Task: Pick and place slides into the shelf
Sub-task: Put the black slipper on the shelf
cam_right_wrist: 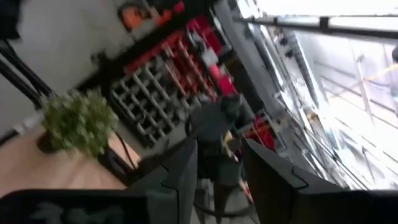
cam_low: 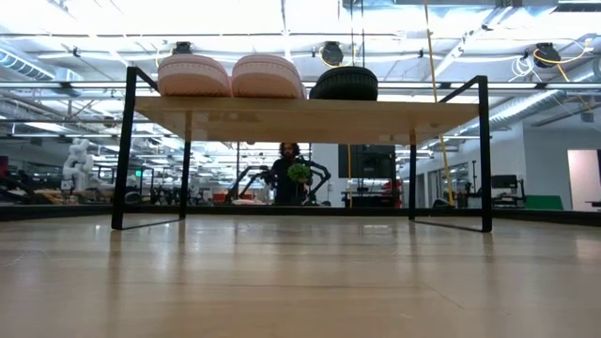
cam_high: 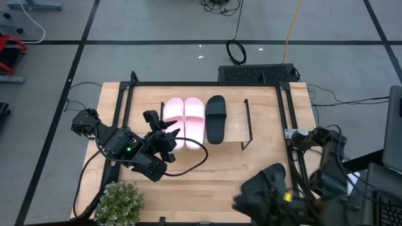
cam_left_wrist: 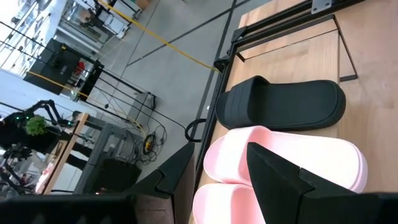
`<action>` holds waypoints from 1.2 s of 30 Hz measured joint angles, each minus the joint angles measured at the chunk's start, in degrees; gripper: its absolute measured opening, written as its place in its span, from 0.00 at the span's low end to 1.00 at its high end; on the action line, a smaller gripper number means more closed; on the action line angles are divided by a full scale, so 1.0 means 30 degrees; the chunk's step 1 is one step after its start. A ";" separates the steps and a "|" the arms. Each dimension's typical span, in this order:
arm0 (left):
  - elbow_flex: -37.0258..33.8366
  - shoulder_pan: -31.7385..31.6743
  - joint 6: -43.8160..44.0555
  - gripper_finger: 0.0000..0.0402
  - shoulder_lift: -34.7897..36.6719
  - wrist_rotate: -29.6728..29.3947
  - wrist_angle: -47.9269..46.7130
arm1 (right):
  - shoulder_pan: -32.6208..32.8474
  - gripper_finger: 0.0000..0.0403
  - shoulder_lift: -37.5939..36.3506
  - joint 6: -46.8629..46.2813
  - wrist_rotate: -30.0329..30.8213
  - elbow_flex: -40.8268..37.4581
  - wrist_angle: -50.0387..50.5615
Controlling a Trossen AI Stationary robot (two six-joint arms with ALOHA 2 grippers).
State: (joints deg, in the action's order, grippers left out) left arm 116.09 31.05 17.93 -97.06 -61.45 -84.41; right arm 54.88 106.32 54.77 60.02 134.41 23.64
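Note:
The shelf (cam_high: 236,123) (cam_low: 404,117) stands on the table and carries three slides, lying flat side by side. These are two light pink slides (cam_high: 183,118) (cam_low: 230,75) (cam_left_wrist: 292,155) and one black slide (cam_high: 215,118) (cam_low: 344,83) (cam_left_wrist: 280,106). A second black slide lies on the table at the near right. My left gripper (cam_high: 164,129) (cam_left_wrist: 221,155) is open. It hovers over the near ends of the pink slides, at the shelf's near left side. My right gripper (cam_right_wrist: 219,149) is open with nothing between its fingers. It is raised over the table's near right corner (cam_high: 251,196), facing the plant.
A potted plant (cam_high: 119,201) (cam_right_wrist: 78,121) stands at the table's near left corner. A black cable (cam_high: 196,157) loops over the table near the left arm. A larger black frame (cam_high: 201,84) surrounds the shelf. A person (cam_low: 286,174) stands beyond the far edge. Bare board (cam_high: 235,135) lies right of the black slide.

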 joint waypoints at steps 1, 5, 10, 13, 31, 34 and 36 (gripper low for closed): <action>0.0000 0.0000 0.0000 0.38 0.0000 0.0001 -0.0004 | -0.0240 0.30 0.0000 -0.0032 0.0009 0.0000 0.0079; 0.0000 0.0000 -0.0020 0.38 0.0000 -0.0014 -0.0002 | -0.0838 0.30 -0.0177 0.0684 -0.0012 0.0000 -0.0087; 0.0000 0.0000 -0.0067 0.38 0.0000 -0.0021 0.0002 | -0.1046 0.30 -0.1119 0.3195 -0.0244 -0.0007 -0.2312; 0.0000 0.0000 -0.0073 0.38 0.0000 -0.0028 -0.0004 | -0.1063 0.30 -0.2157 0.3908 -0.2462 -0.0007 -0.3410; 0.0000 0.0000 -0.0063 0.38 0.0000 -0.0025 0.0004 | -0.4248 0.30 -0.6070 -0.3239 -2.6721 0.0000 -0.0926; 0.0000 0.0000 -0.0058 0.38 0.0000 -0.0028 0.0005 | -0.5023 0.30 -0.5763 -0.4272 -2.6029 0.0000 0.0020; 0.0000 0.0000 -0.0058 0.38 0.0000 -0.0028 0.0004 | -0.5536 0.30 -0.5422 -0.4958 -2.6015 0.0000 0.0793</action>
State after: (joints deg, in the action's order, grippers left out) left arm 116.09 31.05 17.76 -97.06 -61.54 -84.40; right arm 38.28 90.06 39.90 -18.02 134.41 26.02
